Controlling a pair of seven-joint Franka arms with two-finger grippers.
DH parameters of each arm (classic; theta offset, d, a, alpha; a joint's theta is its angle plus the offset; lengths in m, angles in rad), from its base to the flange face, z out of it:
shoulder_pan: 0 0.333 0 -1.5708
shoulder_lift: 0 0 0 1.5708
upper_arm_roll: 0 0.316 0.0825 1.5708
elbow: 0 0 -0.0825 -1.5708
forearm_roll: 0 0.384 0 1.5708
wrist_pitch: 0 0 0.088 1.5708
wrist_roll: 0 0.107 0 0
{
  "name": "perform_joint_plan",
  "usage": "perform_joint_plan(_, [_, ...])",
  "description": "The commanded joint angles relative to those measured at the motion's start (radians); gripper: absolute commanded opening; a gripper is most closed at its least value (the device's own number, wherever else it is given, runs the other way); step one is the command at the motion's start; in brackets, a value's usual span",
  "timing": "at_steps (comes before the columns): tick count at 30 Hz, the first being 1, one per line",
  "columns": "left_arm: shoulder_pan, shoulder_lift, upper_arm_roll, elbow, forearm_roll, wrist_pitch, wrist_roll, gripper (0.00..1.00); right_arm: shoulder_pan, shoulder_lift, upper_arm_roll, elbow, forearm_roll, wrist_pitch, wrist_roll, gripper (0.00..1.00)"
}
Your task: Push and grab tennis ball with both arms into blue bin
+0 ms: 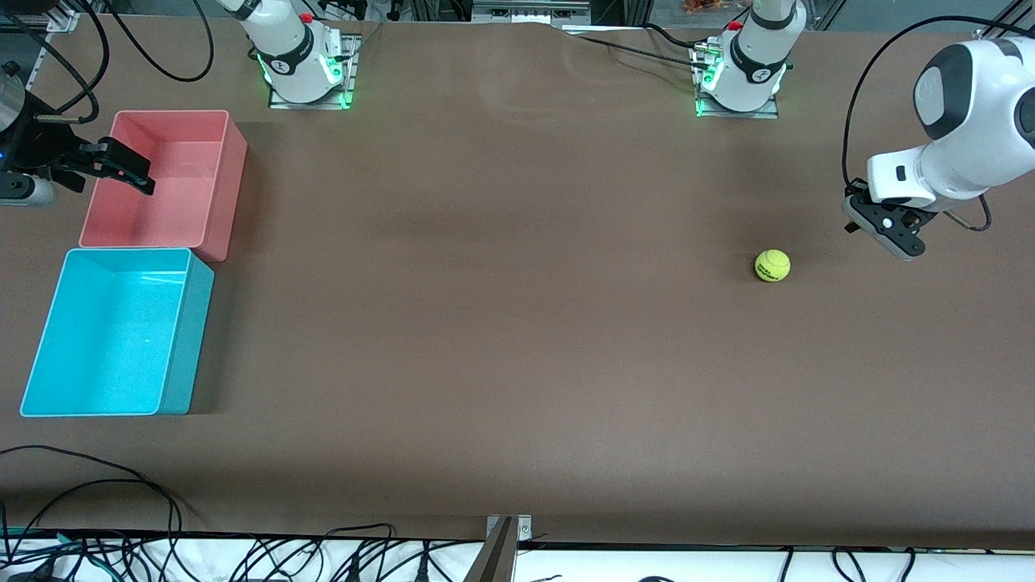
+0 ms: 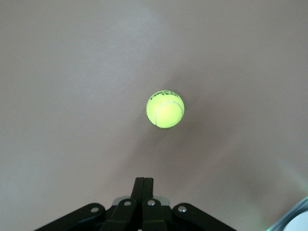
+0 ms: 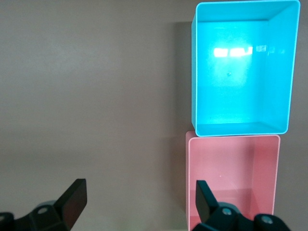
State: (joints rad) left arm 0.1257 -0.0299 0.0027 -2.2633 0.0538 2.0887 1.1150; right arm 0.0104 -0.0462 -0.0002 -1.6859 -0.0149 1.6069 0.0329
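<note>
The tennis ball [image 1: 772,265] rests on the bare brown table [image 1: 501,323] toward the left arm's end, well apart from the blue bin [image 1: 48,339], which sits at the right arm's end, touching the pink bin [image 1: 206,202] and nearer to the front camera than it. Nothing holds the ball yet.

The left gripper [image 1: 888,228] is still well above the table and some way off from the ball, on the side away from the bins. In the left wrist view its fingers [image 2: 143,190] are pressed together into one narrow blade, with the ball [image 2: 165,109] straight ahead of it — a pushing pose. The right gripper [image 1: 121,166] waits over the edge of the pink bin, its fingers [image 3: 74,199] spread wide with the blue bin [image 3: 195,72] ahead of them.

The step in hand looks like the push. To do it well, the left gripper should meet the ball squarely through its centre and low on its side, so that it rolls straight toward the right arm's end instead of skidding off at an angle. A slow, steady stroke suits a ball that rolls freely — a hard tap would likely send it past the waiting gripper or toward the table's edge.
</note>
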Motion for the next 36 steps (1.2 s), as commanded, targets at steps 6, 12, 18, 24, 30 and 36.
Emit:
perform_joint_plan(6, [0.015,0.059,0.000,-0.053,0.024,0.103,0.299,0.00,0.003,0.009,-0.001,0.026,-0.007,-0.015,0.002,1.00])
perform_joint_plan(12, [0.045,0.120,0.000,-0.087,0.021,0.227,0.328,0.00,0.002,0.009,0.000,0.026,-0.007,-0.016,0.004,1.00])
perform_joint_plan(18, [0.051,0.163,0.000,-0.090,0.020,0.274,0.336,0.00,0.002,0.009,-0.001,0.026,-0.007,-0.016,0.002,1.00])
perform_joint_plan(24, [0.055,0.209,-0.001,-0.091,0.017,0.318,0.341,0.00,0.002,0.009,-0.001,0.026,-0.007,-0.016,0.004,1.00])
perform_joint_plan(30, [0.055,0.258,-0.001,-0.090,0.012,0.369,0.341,0.00,0.002,0.009,-0.001,0.026,-0.007,-0.018,0.004,1.00])
perform_joint_plan(36, [0.055,0.280,-0.001,-0.090,0.008,0.393,0.341,0.00,0.002,0.009,-0.001,0.026,-0.007,-0.018,0.004,1.00])
